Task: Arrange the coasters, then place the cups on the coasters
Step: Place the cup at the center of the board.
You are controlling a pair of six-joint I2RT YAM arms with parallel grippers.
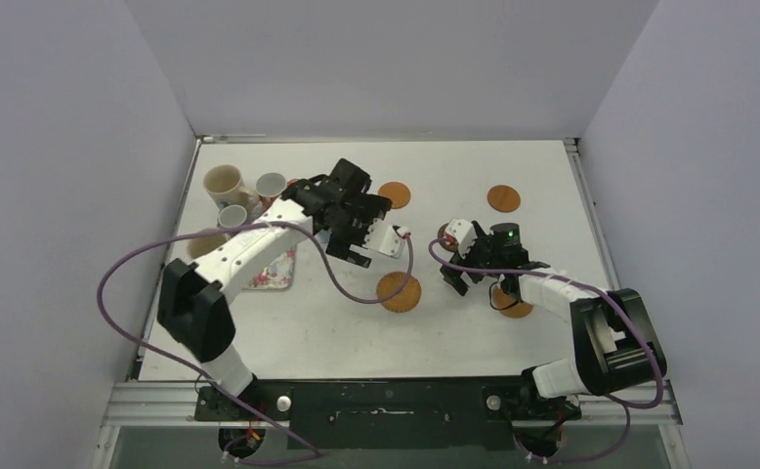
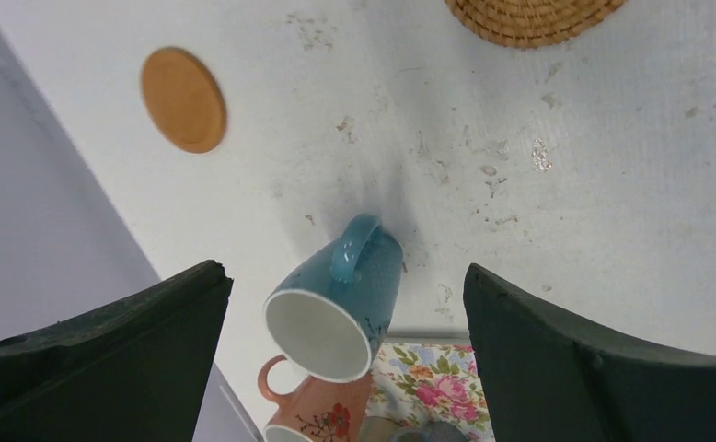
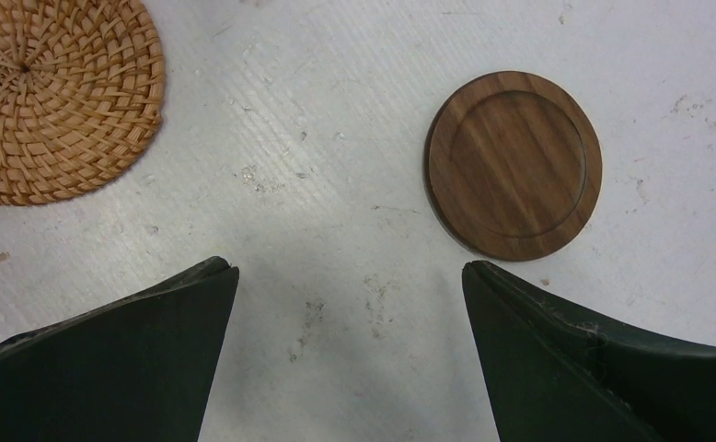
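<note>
A blue cup (image 2: 345, 290) sits below and between the fingers of my open left gripper (image 2: 343, 272), its mouth toward the camera and touched by neither finger. It overlaps a salmon-pink cup (image 2: 313, 410). In the top view the left gripper (image 1: 376, 244) hides it. A flat orange coaster (image 2: 183, 99) and a woven coaster (image 2: 529, 18) lie beyond. My right gripper (image 3: 350, 276) hangs open over bare table, with a dark brown coaster (image 3: 513, 166) ahead on the right and the woven coaster (image 3: 55, 97) on the left. Another orange coaster (image 1: 503, 198) lies farther back.
A floral tray (image 2: 433, 387) lies just in front of the cups, by the left wall. A cream cup (image 1: 225, 183) and two smaller cups (image 1: 272, 186) (image 1: 232, 215) stand at the back left. My right arm partly covers an orange-tan coaster (image 1: 516, 309).
</note>
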